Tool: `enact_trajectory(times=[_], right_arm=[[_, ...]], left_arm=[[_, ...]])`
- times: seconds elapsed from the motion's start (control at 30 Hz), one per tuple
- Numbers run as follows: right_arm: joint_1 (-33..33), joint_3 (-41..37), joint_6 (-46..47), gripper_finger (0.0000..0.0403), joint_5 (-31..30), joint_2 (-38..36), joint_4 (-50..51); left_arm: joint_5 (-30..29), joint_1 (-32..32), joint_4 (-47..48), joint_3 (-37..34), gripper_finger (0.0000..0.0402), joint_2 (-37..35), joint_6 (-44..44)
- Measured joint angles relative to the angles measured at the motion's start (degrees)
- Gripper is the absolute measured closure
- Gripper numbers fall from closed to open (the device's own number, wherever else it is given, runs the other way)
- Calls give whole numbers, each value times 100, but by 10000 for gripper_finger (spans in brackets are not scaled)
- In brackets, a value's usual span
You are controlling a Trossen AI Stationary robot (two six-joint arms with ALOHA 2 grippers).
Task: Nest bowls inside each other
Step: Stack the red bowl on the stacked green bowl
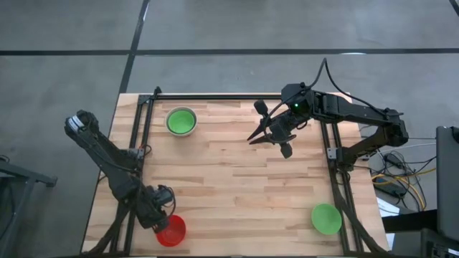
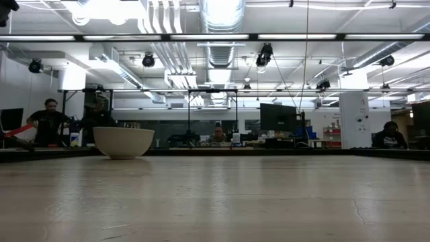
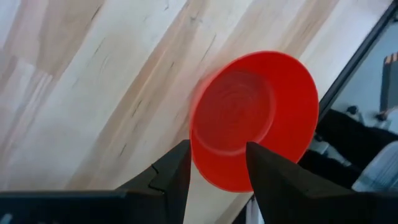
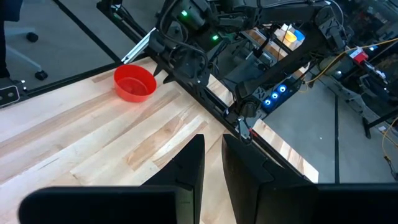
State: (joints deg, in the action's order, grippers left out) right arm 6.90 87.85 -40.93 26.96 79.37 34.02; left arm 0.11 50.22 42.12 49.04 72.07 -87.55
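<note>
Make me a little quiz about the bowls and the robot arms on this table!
1. True or false: the red bowl sits at a table corner by the left gripper.
2. How many green bowls show from above? A) one B) two C) four
3. Fill in: the right gripper holds ____.

Key:
1. True.
2. B: one nested in a whitish-grey bowl, one green bowl alone.
3. Nothing; it hovers over bare wooden table.
</note>
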Motion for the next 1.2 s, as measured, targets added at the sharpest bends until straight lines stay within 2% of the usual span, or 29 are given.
enact_trajectory(times=[0.3,0.87,1.2], right_arm=[[0,-2,0,351,0,0,2],[2,0,0,351,-2,0,0],[0,0,0,351,-2,0,2]], left_arm=[[-5,0,-36,-97,243,2,182],[28,0,-1186,-836,243,2,110],[38,0,-1238,-903,243,2,52]])
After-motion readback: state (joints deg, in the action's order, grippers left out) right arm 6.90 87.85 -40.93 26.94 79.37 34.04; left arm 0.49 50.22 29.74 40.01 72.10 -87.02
